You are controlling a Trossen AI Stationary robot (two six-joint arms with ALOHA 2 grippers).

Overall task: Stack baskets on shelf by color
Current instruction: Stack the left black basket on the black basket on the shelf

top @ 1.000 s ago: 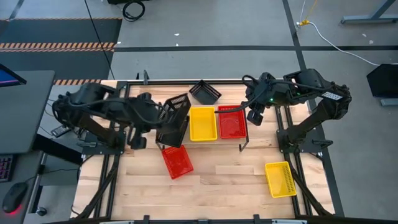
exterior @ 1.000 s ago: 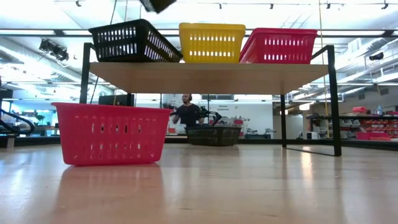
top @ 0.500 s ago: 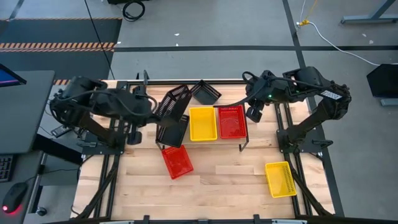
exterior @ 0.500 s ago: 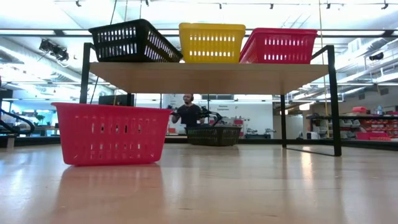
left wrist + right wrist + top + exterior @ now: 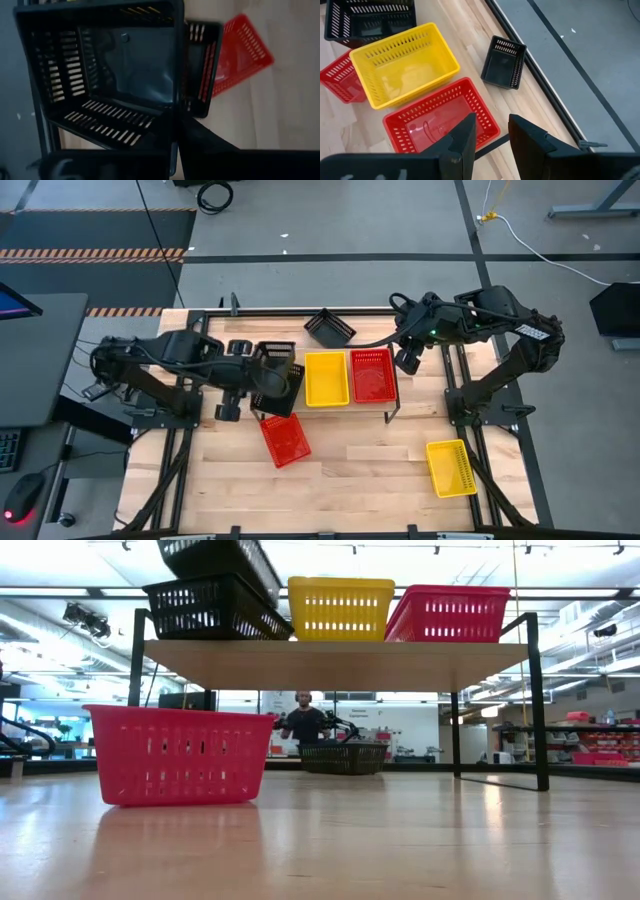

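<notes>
Left gripper [image 5: 262,373] clamped on black basket [image 5: 277,366], centre-left of high view, above shelved black basket [image 5: 215,608]. Right gripper [image 5: 490,131] part-open, empty, over red basket [image 5: 442,122].

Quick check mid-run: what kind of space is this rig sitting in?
Most likely a robotics lab or workshop. The low view looks past the shelf into an open room with a person at a far bench; the high view shows grey concrete floor with hazard-striped tape and loose cables.
</notes>
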